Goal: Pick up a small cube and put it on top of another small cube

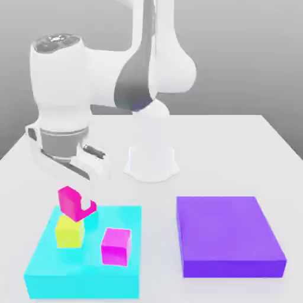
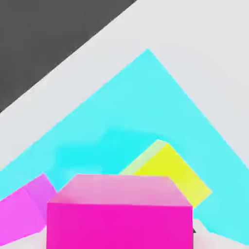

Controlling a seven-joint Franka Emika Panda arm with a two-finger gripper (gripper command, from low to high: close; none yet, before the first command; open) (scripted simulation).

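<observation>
Your desk (image 1: 237,154) is a pale grey-white slab with the arm's white base (image 1: 151,155) standing near its middle. Take the cyan platform (image 1: 89,278) as your landmark: a flat, low block lying on the desk toward the exterior view's left, in front of the base.

Well apart from the cyan platform, on the exterior view's right, you see a purple slab (image 1: 229,235), also flat on the desk and roughly similar in footprint.

The arm bends down from above, its white wrist housing hanging over the far left corner of the cyan platform. The gripper (image 1: 76,204) points down there, clenched on the small hot-pink cube (image 1: 70,202); only a white finger (image 1: 87,208) is visible, beside the cube's right face. In the hand view this pink cube (image 2: 119,223) sits closest to the camera.

On the cyan platform's left part rests the yellow-green cube (image 1: 70,232). The hot-pink cube is higher than it but offset toward its far right, clearly turned relative to it. You cannot tell from either view whether the two cubes touch or a sliver of air separates them. In the hand view the yellow-green cube (image 2: 170,175) peeks out from behind the pink one, offset to one side, with the cyan platform (image 2: 146,97) beneath.

A magenta cube (image 1: 115,246), more purplish, stands on the cyan platform toward its front right, just beside the yellow-green cube on the exterior view's right, not touching it.
</observation>
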